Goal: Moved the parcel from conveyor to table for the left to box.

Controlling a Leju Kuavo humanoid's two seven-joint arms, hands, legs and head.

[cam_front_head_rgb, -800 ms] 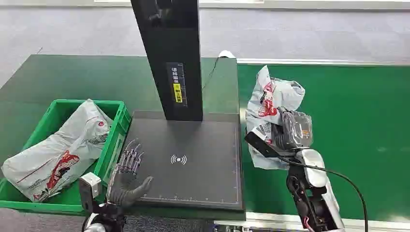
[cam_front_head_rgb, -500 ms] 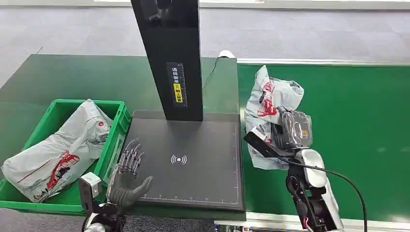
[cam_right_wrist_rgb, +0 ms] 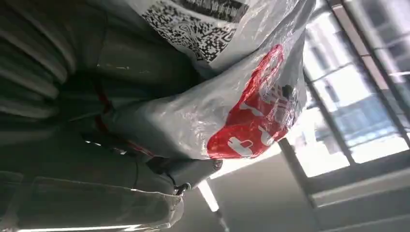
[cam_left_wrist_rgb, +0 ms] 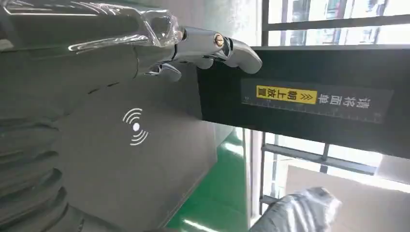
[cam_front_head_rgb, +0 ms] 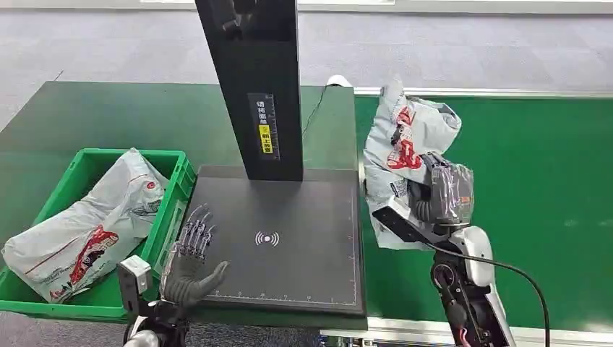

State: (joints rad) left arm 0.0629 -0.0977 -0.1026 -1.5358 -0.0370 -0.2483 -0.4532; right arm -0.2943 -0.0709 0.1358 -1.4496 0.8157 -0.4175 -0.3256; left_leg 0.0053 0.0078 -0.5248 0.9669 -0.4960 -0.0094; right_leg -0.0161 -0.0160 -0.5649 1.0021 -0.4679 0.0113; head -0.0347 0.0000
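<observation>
Figure: the right hand [cam_front_head_rgb: 441,196] grips the parcel [cam_front_head_rgb: 401,148], a grey poly mailer with red print, above the green conveyor [cam_front_head_rgb: 535,181] just beside the black scanner platform [cam_front_head_rgb: 289,238]. In the right wrist view the parcel [cam_right_wrist_rgb: 212,116] drapes over the fingers, and its printed code label faces the camera.

You should treat the parcel as light, soft and slack: the film crumples and folds around the hand, so it will likely sag and swing when carried. The glossy plastic looks slippery; take hold across the bunched middle, where the film gathers, and not at a loose corner.

The left hand [cam_front_head_rgb: 191,264] waits with fingers spread and holding nothing, at the near left corner of the platform, between it and the green crate [cam_front_head_rgb: 168,210]. The crate already holds another grey parcel [cam_front_head_rgb: 87,231].

The platform is flat, dark and matte, marked with a wireless symbol [cam_front_head_rgb: 267,238]; a black post [cam_front_head_rgb: 253,79] rises from its far edge and limits clearance there. Beyond the dark green table [cam_front_head_rgb: 144,116] lies grey floor; the wrist views show large windows.
</observation>
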